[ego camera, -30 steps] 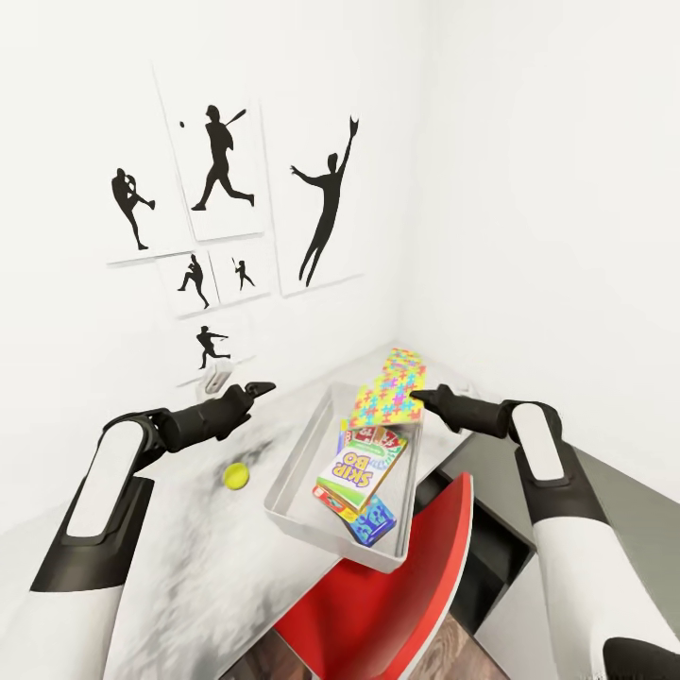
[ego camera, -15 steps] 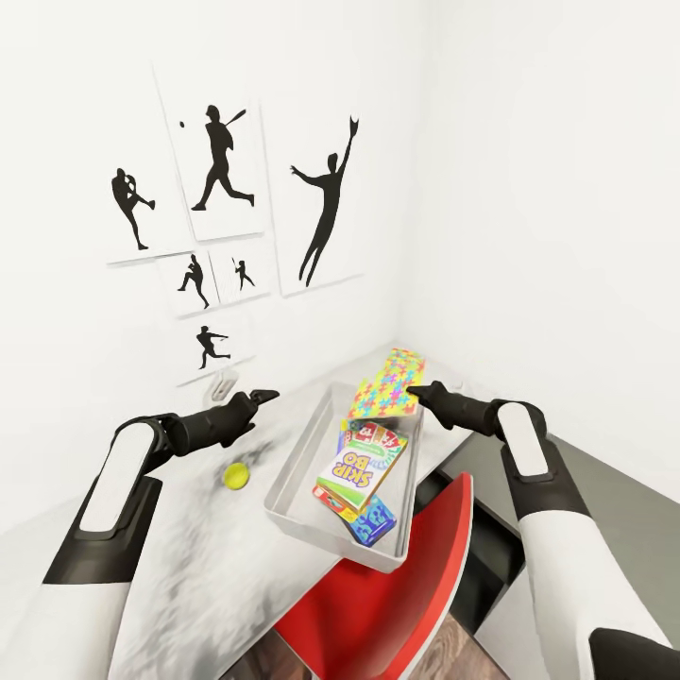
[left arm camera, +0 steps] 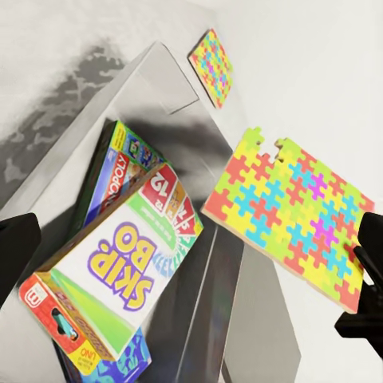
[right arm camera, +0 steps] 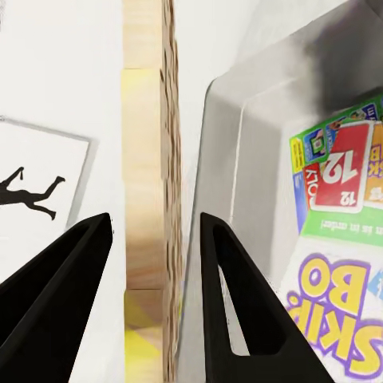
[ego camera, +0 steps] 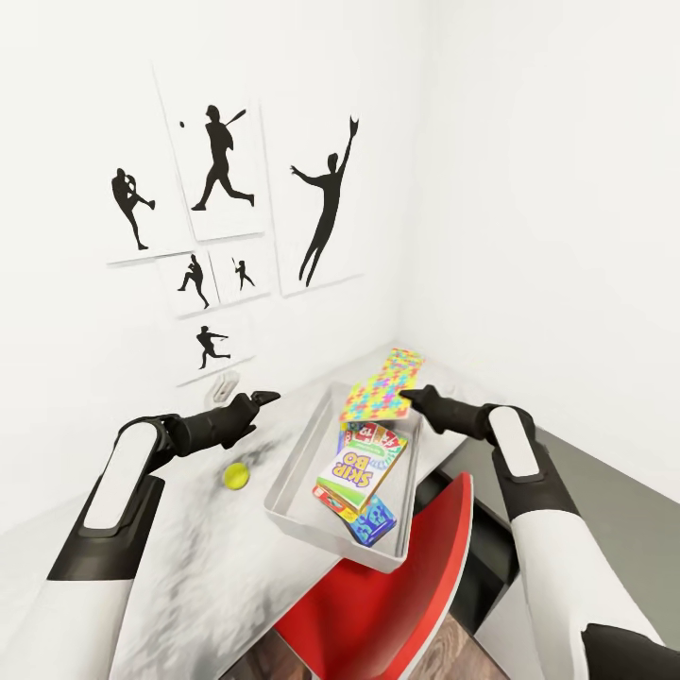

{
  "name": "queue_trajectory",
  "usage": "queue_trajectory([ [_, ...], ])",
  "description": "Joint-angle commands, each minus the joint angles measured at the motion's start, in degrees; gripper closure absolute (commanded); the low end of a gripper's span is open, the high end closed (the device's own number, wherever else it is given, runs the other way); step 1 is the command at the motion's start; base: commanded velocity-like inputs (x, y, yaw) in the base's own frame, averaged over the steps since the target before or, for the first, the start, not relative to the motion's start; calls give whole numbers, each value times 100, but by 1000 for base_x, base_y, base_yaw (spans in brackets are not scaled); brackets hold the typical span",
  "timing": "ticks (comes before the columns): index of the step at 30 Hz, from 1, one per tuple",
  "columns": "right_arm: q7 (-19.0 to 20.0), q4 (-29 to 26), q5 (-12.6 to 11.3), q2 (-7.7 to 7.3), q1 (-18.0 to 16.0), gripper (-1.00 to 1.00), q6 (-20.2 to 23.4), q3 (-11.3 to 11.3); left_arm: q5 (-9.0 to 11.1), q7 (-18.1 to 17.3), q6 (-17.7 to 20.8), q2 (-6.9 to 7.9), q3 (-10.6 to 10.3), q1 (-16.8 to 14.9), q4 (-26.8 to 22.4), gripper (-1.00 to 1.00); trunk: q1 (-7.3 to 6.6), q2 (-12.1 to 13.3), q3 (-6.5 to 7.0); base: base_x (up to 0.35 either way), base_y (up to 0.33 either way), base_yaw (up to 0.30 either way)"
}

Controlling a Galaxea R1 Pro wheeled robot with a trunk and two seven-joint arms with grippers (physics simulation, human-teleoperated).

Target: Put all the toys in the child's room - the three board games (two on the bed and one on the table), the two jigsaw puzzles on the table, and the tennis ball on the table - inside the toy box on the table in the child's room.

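The grey toy box (ego camera: 291,472) stands on the table (ego camera: 189,576). In it the Skip-Bo board game (ego camera: 359,467) lies on top of a blue game box (ego camera: 375,521) and a third box (left arm camera: 118,163). My right gripper (ego camera: 408,392) is shut on one edge of a jigsaw puzzle (ego camera: 373,401), held tilted above the box's far end; its fingers (right arm camera: 239,303) flank that puzzle's wooden edge (right arm camera: 148,159). A second jigsaw puzzle (ego camera: 404,361) lies flat on the table behind the box. The tennis ball (ego camera: 235,475) rests left of the box. Above it my left gripper (ego camera: 263,397) hovers open and empty.
A red chair (ego camera: 397,586) is pushed in under the table's front edge, below the box. A dark grey cabinet (ego camera: 614,510) sits lower at the right. White walls with baseball silhouette posters (ego camera: 222,170) close off the corner behind the table.
My right gripper has carried the puzzle a little left, toward the box's far end, and the puzzle now lies flatter. The left arm drew back slightly, then held still.
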Motion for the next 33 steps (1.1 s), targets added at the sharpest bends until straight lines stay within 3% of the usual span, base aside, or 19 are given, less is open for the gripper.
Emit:
queue_trajectory([
  [1,-36,0,-39,24,-7,100,30,-20,65,60,1,4,-3,-6,-4,-100,4,-13,-13,0,0,0],
  [13,-12,18,-53,98,1,100,31,-11,108,52,0,32,13,-2,1,-100,4,-13,-32,0,0,0],
  [33,-3,42,-55,99,-5,100,29,-10,135,40,7,58,36,8,-58,-100,4,-13,-202,0,0,0],
])
